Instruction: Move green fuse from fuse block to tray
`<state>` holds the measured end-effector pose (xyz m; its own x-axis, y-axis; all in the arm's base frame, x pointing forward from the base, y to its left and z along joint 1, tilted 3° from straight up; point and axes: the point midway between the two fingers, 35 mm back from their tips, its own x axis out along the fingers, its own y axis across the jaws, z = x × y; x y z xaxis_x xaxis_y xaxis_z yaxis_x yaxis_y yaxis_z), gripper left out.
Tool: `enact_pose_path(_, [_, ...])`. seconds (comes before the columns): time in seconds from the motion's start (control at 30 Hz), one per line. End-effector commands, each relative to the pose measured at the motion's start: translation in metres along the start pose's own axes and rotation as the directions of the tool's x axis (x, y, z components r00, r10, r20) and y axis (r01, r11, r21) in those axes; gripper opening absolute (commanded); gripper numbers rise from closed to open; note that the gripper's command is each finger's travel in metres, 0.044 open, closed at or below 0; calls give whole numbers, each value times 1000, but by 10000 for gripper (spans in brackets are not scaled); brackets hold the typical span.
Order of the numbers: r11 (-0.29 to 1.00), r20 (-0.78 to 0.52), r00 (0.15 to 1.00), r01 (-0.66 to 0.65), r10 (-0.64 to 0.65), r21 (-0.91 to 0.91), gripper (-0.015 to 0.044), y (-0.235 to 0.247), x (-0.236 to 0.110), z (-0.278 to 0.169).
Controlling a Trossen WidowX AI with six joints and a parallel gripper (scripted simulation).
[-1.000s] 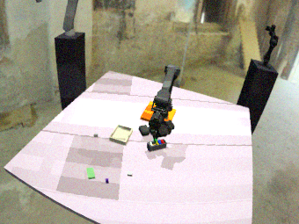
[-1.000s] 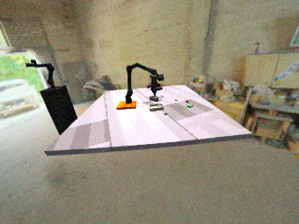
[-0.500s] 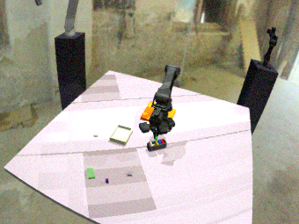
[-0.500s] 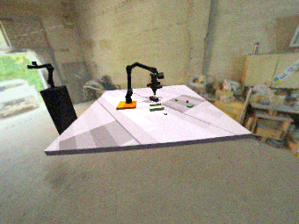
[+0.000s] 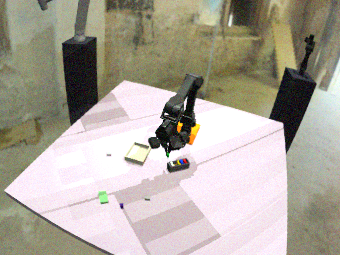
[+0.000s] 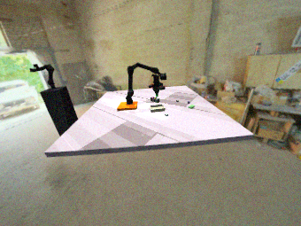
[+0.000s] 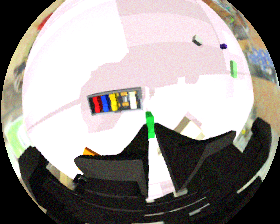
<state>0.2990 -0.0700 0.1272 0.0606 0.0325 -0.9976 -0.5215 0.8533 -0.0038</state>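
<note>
Pale pink boards with grey patches form the table (image 5: 240, 203), a big slab standing in a rough stone workshop. From the top view, its near edge runs along 6 o'clock, and the closest items are small: a flat green chip (image 5: 103, 197) at about 7 o'clock, with a tiny dark blue bit (image 5: 121, 205) and a grey bit (image 5: 147, 199) just beside it. Wide bare board lies around them on all sides.

Farther in, the fuse block (image 5: 180, 164) sits near the table's middle, showing red, blue and yellow fuses in a row. Just above it and at its 11 o'clock hangs the gripper (image 5: 167, 150), its fingers pinched on the green fuse (image 5: 167, 154), which is lifted off the block and apart from it. The tray (image 5: 138, 153) lies at 9 o'clock from the gripper, near but not touching. Beyond, the arm rises from its orange base (image 5: 195, 131).

At the far table corners stand two black pedestals (image 5: 80, 78), well apart from the work area.

The wrist view shows the fuse as a thin green tip (image 7: 149, 122) between the dark fingers, with the block (image 7: 114, 102) at its 10 o'clock. The exterior view shows shelves and clutter (image 6: 270, 118) off the table's right side.
</note>
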Motion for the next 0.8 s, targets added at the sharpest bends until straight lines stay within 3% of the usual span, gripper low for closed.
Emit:
enact_pose_path(0.0, [1000,-1,1000,3,-3,0,0,-18,-1,-12])
enact_pose_path(0.77, [1000,-8,1000,9,-9,-1,0,-102,-2,-110])
